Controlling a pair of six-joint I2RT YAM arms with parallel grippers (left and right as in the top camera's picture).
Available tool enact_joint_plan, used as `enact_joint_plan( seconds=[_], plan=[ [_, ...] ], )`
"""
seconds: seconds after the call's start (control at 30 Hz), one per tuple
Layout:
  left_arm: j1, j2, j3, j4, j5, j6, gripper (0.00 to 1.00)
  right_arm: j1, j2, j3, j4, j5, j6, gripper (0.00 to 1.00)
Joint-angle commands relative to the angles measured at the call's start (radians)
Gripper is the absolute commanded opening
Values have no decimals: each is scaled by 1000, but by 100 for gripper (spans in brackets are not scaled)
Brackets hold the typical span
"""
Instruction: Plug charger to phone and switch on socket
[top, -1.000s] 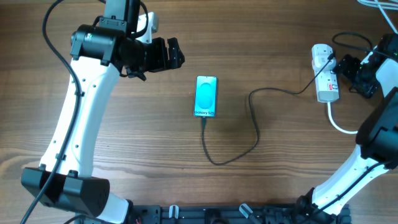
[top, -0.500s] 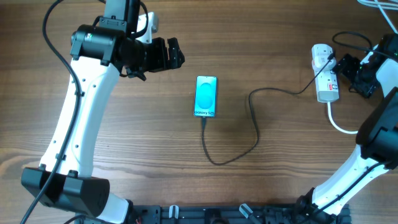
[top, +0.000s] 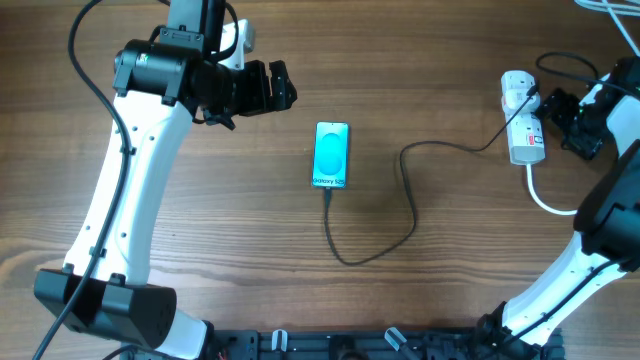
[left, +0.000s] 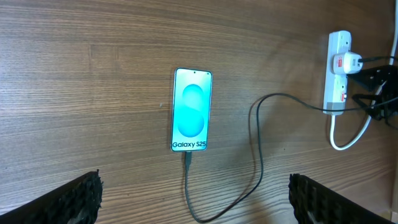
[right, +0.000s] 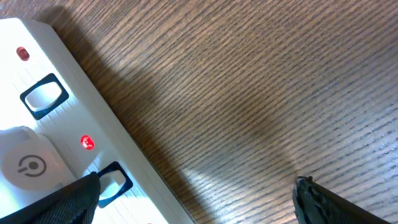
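Phone (top: 332, 154) lay flat and face up on the wood-grain tabletop (top: 230, 260), a slim rounded rectangle with a glossy cyan screen and a white band reading "Galaxy S25". The charger (top: 412, 215), a thin matte black cable, met the phone at its lower short edge. It looped below the phone, curled up along the phone's right side and ran on to the socket (top: 527, 150), well apart from the phone on that side. It ended at the white plug on the strip.

I saw the socket as a long, smooth white plastic strip with rounded ends. A thicker white cord (top: 545, 200) curved out of one end. Close up it showed white rocker switches (right: 45, 94) in black frames, a bright red lamp (right: 87, 142) and a rounded white plug (right: 25, 165) with a grey power symbol.

My right claw (top: 556, 108) sat just beside the socket, on the side away from the phone. It was spread wide and held nothing. One ribbed black finger (right: 68, 202) overlapped a rocker's edge in its wrist view, and I could not tell whether it touched.

My left claw (top: 278, 88) hung beyond the phone's top-left corner, well apart from it, released and empty. Nothing lay between it and the phone but bare wood.
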Motion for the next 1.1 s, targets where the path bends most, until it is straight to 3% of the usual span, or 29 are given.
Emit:
enact_joint_plan(
  seconds=[0.0,0.17,0.3,0.57,0.73,0.97,1.07],
  plan=[
    [6,-2,-2,0,-6,-1,100,24,64,-17,-27,-41,-27,100],
    [6,-2,-2,0,-6,-1,100,22,-29,-17,-68,-28,-19,100],
    [6,-2,-2,0,-6,-1,100,20,-180,-17,-121,138,56,100],
    [6,-2,-2,0,-6,-1,100,33,-512,-18,-270,140,209,100],
    [6,-2,-2,0,-6,-1,100,116,-688,-40,-312,145,165,100],
    [6,-2,-2,0,-6,-1,100,273,-1002,-263,-175,174,145,100],
    [6,-2,-2,0,-6,-1,100,295,-1149,-361,-144,147,49,100]
  ],
)
